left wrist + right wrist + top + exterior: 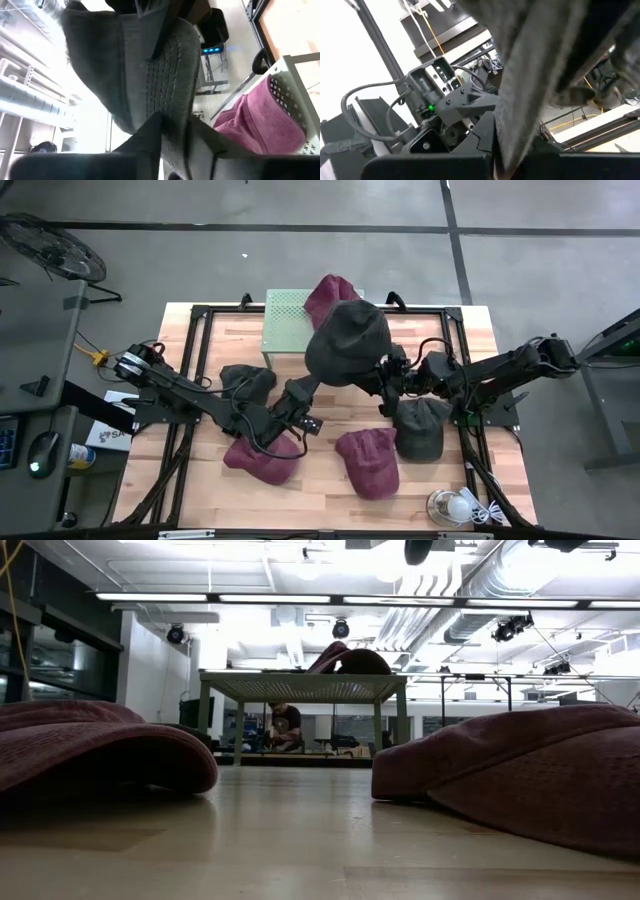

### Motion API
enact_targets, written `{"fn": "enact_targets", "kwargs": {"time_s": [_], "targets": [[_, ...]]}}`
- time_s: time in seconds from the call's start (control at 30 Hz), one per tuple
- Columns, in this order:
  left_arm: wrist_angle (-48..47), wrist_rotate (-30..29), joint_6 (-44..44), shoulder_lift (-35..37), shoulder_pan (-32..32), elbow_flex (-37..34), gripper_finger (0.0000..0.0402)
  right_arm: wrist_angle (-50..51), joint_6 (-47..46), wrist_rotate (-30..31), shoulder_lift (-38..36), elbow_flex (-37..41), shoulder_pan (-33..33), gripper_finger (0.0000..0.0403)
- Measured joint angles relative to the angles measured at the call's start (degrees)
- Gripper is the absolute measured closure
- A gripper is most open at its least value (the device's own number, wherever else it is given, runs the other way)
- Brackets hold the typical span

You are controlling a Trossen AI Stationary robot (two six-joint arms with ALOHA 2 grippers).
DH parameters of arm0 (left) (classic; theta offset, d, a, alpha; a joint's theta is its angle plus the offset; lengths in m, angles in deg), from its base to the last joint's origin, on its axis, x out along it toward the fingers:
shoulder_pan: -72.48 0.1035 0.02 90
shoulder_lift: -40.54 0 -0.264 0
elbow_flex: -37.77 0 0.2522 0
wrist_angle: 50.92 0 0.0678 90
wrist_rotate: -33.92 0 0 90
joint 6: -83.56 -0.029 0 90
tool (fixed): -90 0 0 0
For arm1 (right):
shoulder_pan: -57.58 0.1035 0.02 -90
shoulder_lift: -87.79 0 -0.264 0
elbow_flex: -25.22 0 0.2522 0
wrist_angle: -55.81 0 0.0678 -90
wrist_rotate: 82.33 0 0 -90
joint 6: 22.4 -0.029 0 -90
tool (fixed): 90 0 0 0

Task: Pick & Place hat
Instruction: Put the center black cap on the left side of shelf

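Observation:
A dark grey hat [347,340] is held up over the table's middle, just in front of a green perforated rack [283,320] that carries a maroon hat [330,293]. My left gripper [316,378] reaches it from the left and is shut on its lower left edge. My right gripper [385,373] comes from the right and is shut on its right edge. In the left wrist view the grey hat [125,65] fills the picture above the fingers, with the maroon hat [260,125] on the rack beyond. The right wrist view shows grey cloth [535,75] close up. My left gripper pinches the grey hat's stitched brim [170,107] between its two fingers [150,137], which lie on either face of it. The hat is lifted clear of the table and stands above the fingers. My right gripper pinches an edge of the grey hat [517,125] between its fingers, coming level from the table's right side. The cloth runs up from the fingers, clear of the table. One layer or several, I cannot tell.
Other hats lie on the wooden table: a dark one [245,383] by the left arm, a maroon one [262,458] under it, a maroon one [367,463] near the front, a dark one [420,428] under the right arm. A lamp [452,507] sits at the near right corner.

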State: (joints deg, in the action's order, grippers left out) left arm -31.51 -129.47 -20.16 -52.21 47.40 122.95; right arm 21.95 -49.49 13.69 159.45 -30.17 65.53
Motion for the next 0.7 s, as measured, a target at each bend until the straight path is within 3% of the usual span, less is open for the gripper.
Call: {"fn": "enact_targets", "kwargs": {"time_s": [0.17,0.37,0.7], "targets": [[0.15,0.51,0.23,0.07,-0.02,0.04,0.0385,0.4,-0.84,0.17,-0.08,0.0,-0.02,0.0392],[0.21,0.61,1.64,0.07,-0.02,0.04,0.0385,0.37,0.16,0.31,-0.09,0.0,-0.02,0.0382],[0.47,0.33,3.76,0.07,-0.02,0.04,0.0391,1.39,5.79,0.02,-0.09,0.0,-0.02,0.0326]]}}
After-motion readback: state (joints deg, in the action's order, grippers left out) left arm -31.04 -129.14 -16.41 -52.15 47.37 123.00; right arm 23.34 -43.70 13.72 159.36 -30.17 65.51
